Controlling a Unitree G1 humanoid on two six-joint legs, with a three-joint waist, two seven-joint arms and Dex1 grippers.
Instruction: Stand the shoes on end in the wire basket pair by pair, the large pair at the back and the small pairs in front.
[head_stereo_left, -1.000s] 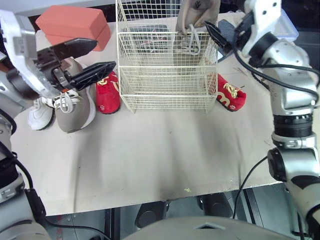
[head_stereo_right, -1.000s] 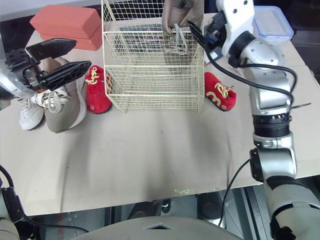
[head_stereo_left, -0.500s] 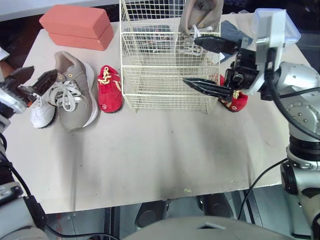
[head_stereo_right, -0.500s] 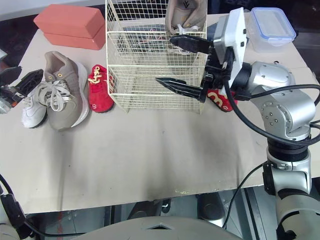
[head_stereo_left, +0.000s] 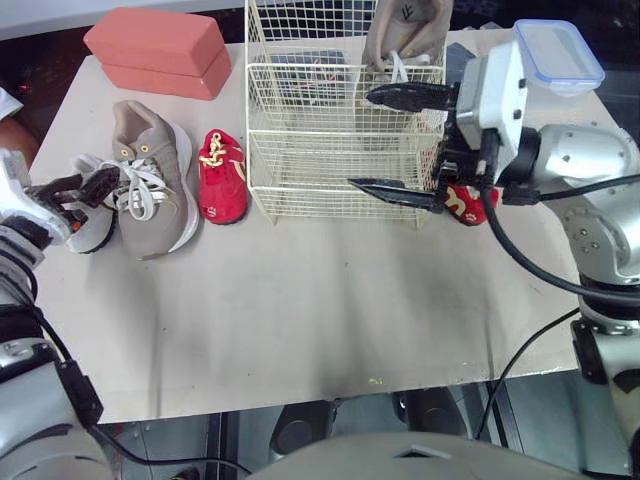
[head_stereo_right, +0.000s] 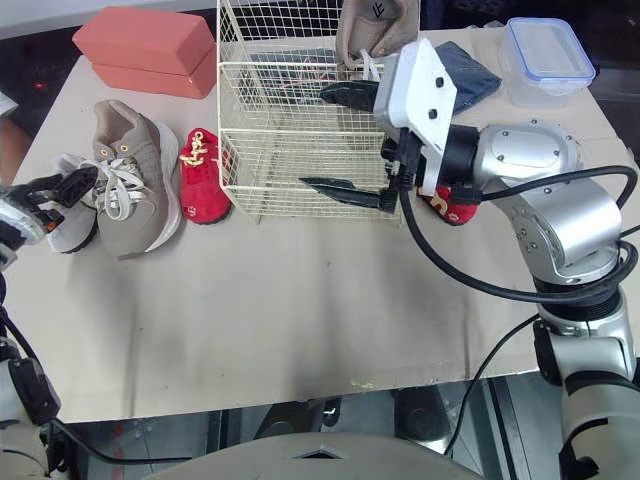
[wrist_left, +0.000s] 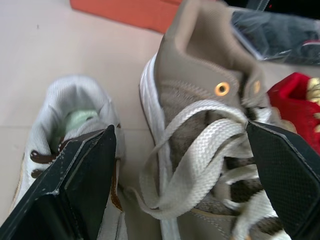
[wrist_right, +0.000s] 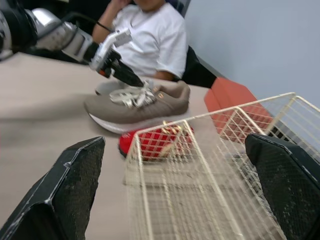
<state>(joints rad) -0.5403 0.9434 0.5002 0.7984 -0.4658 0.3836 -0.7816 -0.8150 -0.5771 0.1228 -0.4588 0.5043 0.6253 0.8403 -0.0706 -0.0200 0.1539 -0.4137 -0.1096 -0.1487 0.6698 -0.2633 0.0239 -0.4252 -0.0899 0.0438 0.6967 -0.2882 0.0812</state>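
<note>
Spread wide and holding nothing: left gripper (wrist_left: 179, 127), just over the big tan shoe (head_stereo_left: 150, 190), small white shoe (wrist_left: 75, 100) close beside. Likely light, soft on top, firm underneath. Best pinched at the heel rim.

The wire basket (head_stereo_left: 320, 170) is open above in front; an upright taupe shoe (head_stereo_left: 405, 25) blocks its back corner
</note>
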